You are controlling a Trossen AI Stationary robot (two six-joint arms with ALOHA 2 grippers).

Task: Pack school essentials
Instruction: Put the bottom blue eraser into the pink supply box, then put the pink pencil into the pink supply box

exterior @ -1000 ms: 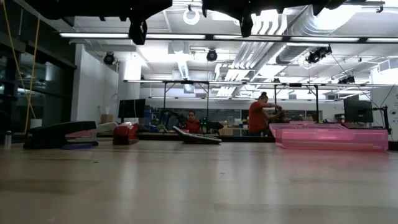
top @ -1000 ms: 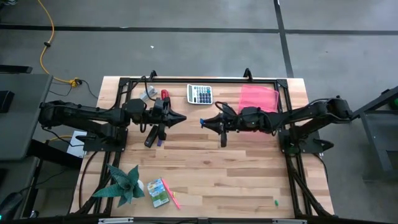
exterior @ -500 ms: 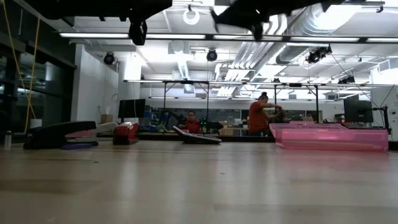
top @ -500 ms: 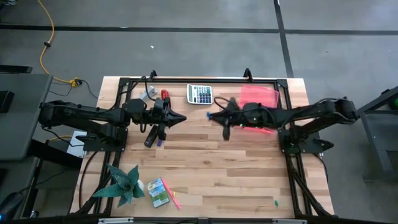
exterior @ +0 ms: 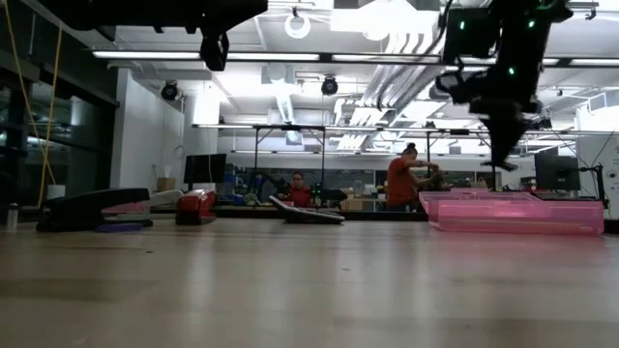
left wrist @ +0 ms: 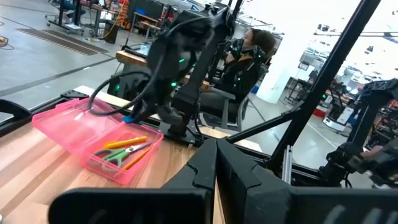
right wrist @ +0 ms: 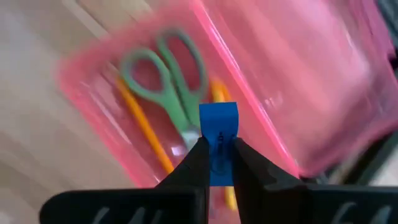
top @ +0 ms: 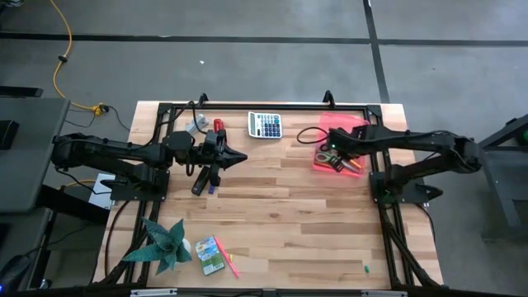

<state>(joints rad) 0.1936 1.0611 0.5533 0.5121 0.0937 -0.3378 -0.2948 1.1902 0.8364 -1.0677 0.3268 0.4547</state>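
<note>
No writing can be read anywhere in these views. The calculator (top: 265,124) shows rows of keys and the crayon box (top: 210,255) has a printed green-yellow face, yet both are too small for any character or brand to be made out. The blue eraser (right wrist: 218,140) carries no readable mark.

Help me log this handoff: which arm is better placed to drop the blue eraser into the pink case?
Right. The right gripper holds the blue eraser over the pink case; the left gripper waits farther off.
</note>
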